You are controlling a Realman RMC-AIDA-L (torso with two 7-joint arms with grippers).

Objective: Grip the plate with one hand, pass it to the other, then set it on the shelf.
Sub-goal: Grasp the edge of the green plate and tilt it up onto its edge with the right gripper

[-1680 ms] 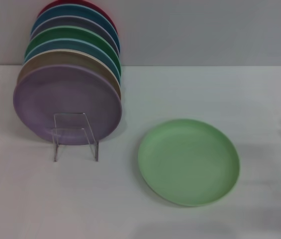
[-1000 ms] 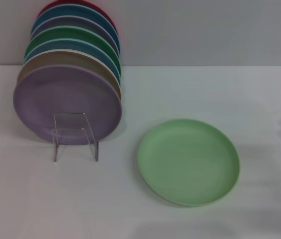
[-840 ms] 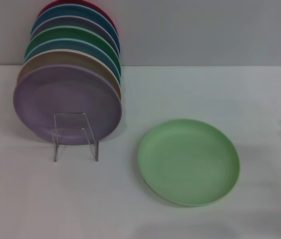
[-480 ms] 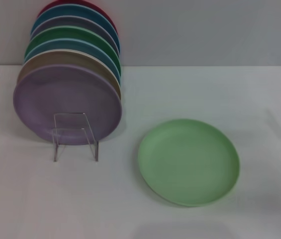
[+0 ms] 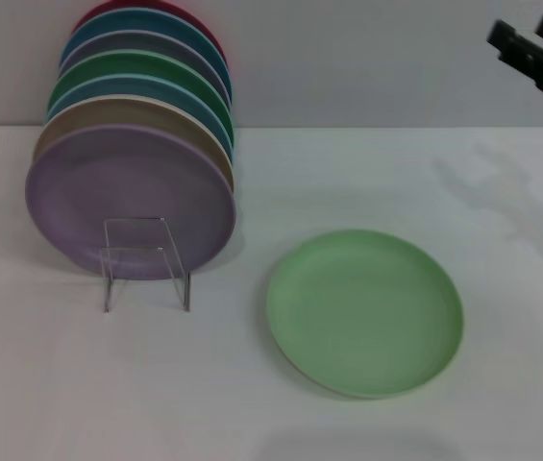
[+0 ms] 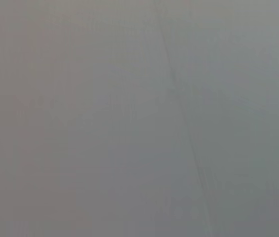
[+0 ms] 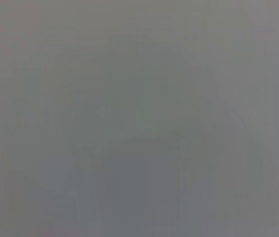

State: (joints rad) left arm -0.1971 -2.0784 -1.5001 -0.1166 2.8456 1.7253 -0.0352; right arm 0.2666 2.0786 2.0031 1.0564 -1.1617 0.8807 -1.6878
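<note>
the right claw [image 5: 530, 40] shows at the upper right edge of the head view, high up and far out to the right side. only its black tips and a bit of dark body behind them are in view; the rest of the right arm lies past the frame edge. two black fingertips [image 5: 504, 36] point toward the left, with a small gap showing between them, so the jaws stand apart. nothing sits between them. the left arm and its claw appear in no view. both wrist views show only flat grey.
</note>
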